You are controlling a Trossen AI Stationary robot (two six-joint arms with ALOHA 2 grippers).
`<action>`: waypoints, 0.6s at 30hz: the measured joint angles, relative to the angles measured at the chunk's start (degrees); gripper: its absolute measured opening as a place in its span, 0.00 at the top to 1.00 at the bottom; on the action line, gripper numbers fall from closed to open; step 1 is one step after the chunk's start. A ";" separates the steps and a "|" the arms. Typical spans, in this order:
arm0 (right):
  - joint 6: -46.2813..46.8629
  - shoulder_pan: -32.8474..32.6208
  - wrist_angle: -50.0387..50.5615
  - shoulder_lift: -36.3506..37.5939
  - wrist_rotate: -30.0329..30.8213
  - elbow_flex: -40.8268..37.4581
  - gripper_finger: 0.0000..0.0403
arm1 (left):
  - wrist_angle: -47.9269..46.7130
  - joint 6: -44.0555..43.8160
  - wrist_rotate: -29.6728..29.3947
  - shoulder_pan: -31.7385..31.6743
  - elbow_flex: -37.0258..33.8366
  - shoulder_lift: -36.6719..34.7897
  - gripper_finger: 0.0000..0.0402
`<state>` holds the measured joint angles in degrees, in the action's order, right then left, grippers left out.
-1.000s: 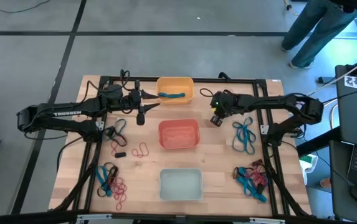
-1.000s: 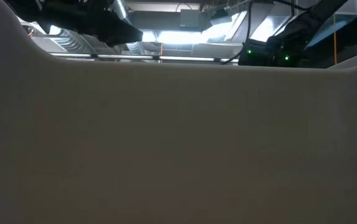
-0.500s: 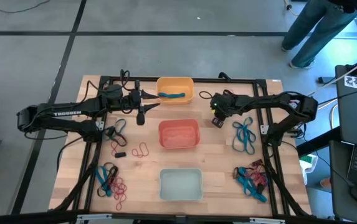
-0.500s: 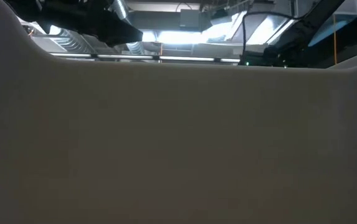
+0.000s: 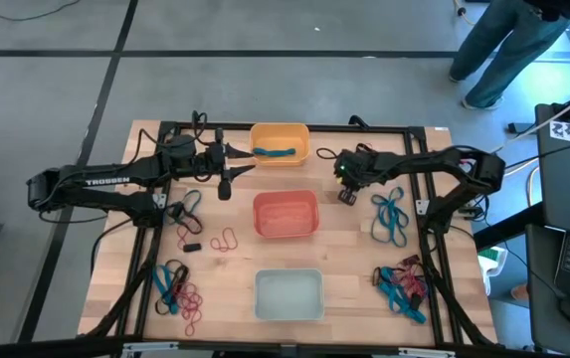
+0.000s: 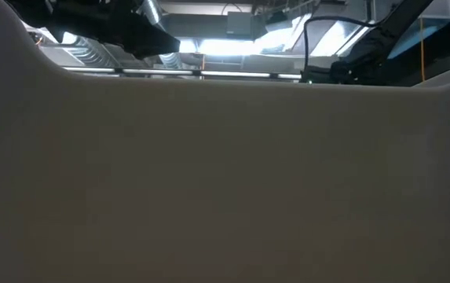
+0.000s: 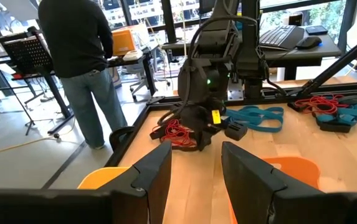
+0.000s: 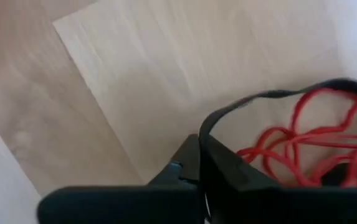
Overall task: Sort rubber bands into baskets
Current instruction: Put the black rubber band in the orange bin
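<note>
**Right gripper clamped on a bundle of bands, between the yellow and red baskets**

My right gripper (image 5: 345, 192) hangs over the bare wood just right of the gap between the yellow-orange basket (image 5: 281, 131) and the red-orange basket (image 5: 285, 215). Its fingers are pinched together, and the right wrist view shows why: a black rubber band (image 8: 253, 102) loops out from between the tips, with red rubber bands (image 8: 303, 140) tangled inside that loop. I judge I am holding the bunch by the black band. Seen from my left wrist, the same red tangle (image 7: 178, 132) lies under the right gripper, still resting on the table.

My left gripper (image 5: 225, 185) waits just left of the yellow-orange basket with its fingers (image 7: 156, 174) spread apart and nothing between them. It sits high, out of the right arm's path.

A blue-teal band (image 5: 275, 152) already lies in the yellow-orange basket, so I take that tub to be for blue. The bundle is mixed black and red, which is awkward: dropped whole, one colour lands wrong. The pale whitish-green basket (image 5: 288, 296) stands at the near edge; I cannot tell whether anything lies in it.

Loose bands remain: a blue-teal heap (image 5: 392, 217) right of the red-orange basket, a mixed pile (image 5: 401, 283) at the near right, and another mixed pile (image 5: 178, 291) at the near left.
</note>
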<state>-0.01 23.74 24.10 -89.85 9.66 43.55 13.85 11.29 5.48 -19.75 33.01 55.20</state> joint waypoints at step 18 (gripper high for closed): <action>1.67 -0.09 -0.03 24.63 -0.23 1.76 0.96 | 0.01 0.00 0.00 0.00 0.02 0.02 0.66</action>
<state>1.66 23.65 24.07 -65.22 9.43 45.31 13.86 11.29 5.48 -19.75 33.04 55.22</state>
